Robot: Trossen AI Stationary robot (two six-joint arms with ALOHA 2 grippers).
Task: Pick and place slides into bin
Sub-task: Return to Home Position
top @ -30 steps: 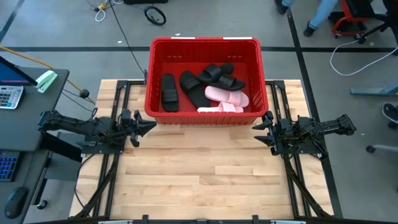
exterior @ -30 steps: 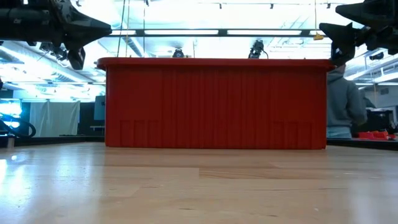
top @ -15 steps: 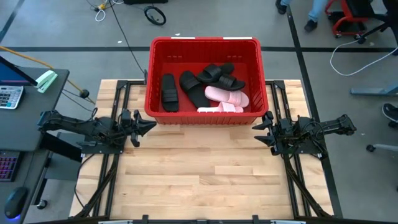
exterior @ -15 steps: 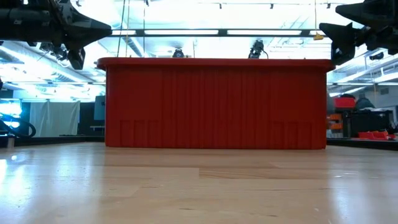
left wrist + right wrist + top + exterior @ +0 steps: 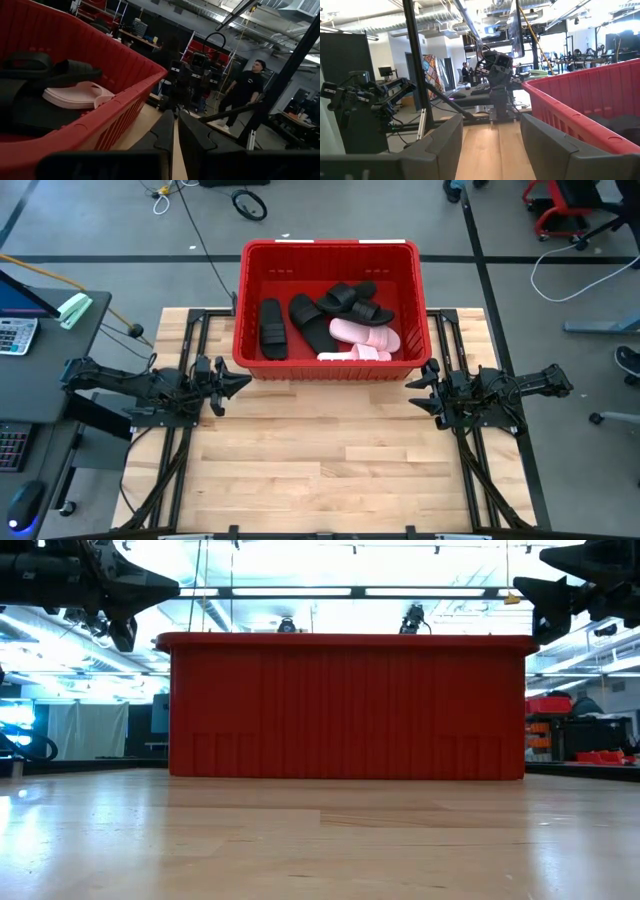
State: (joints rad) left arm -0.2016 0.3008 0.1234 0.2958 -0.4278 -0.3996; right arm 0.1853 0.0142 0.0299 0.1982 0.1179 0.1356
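The red bin [image 5: 330, 248] stands at the table's far middle and holds the slides: several black ones [image 5: 312, 320] and two pale pink ones [image 5: 364, 336] lying on its floor. The left wrist view shows a pink slide [image 5: 75, 95] under a black one [image 5: 50, 70]. My left gripper [image 5: 243, 383] hovers shut and empty beside the bin's near left corner, pointing level toward the right. My right gripper [image 5: 413, 388] hovers open and empty beside the near right corner, pointing left. In the low view both grippers hang at rim height: left [image 5: 165, 585], right [image 5: 520, 592].
Bare wooden tabletop [image 5: 330, 460] spreads in front of the bin between the two arms. A side desk with a calculator [image 5: 15, 335] stands off the table's left. A person [image 5: 245, 87] stands in the room beyond the table.
Both arms and the slides have kept still. A person standing behind the bin's right end in the low view has walked out of that view.
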